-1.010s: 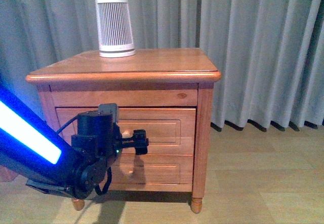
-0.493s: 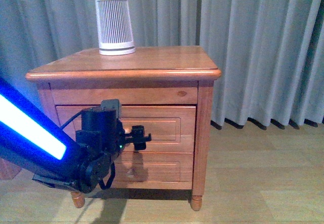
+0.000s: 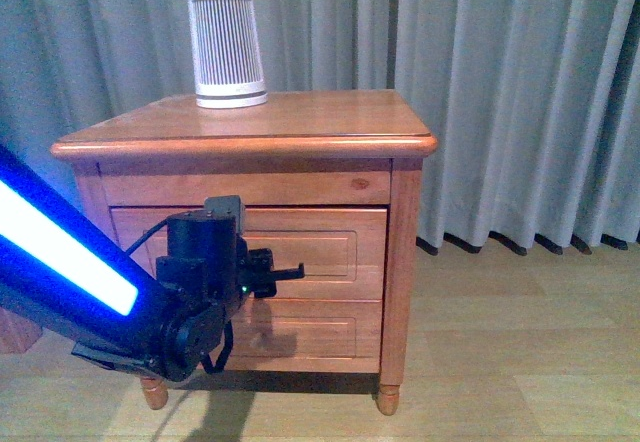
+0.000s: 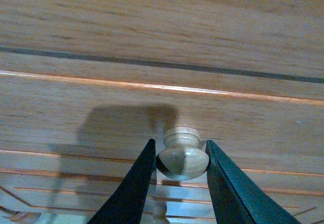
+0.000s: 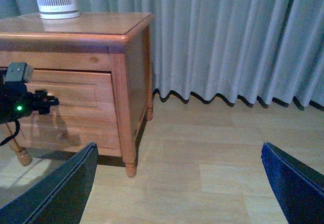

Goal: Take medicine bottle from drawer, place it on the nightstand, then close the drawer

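The nightstand (image 3: 300, 122) stands before me, with the upper drawer (image 3: 330, 247) about flush with its front. My left gripper (image 3: 285, 270) is at the drawer's middle. In the left wrist view the gripper (image 4: 180, 145) is shut on the round wooden drawer knob (image 4: 182, 159), one dark finger (image 4: 136, 183) on each side. In the front view the knob is hidden by the gripper. My right gripper (image 5: 179, 145) is open and empty over the floor, right of the nightstand (image 5: 76, 29). The medicine bottle is not in view.
A large white striped tapered cylinder (image 3: 227, 48) stands at the back left of the nightstand top. The lower twin drawer (image 3: 320, 334) is below. Grey curtains (image 3: 520, 92) hang behind. Wooden floor (image 5: 212, 168) lies to the right.
My left gripper has moved forward to the drawer front and over the knob, which showed beside the fingers earlier and is now covered in the front view.
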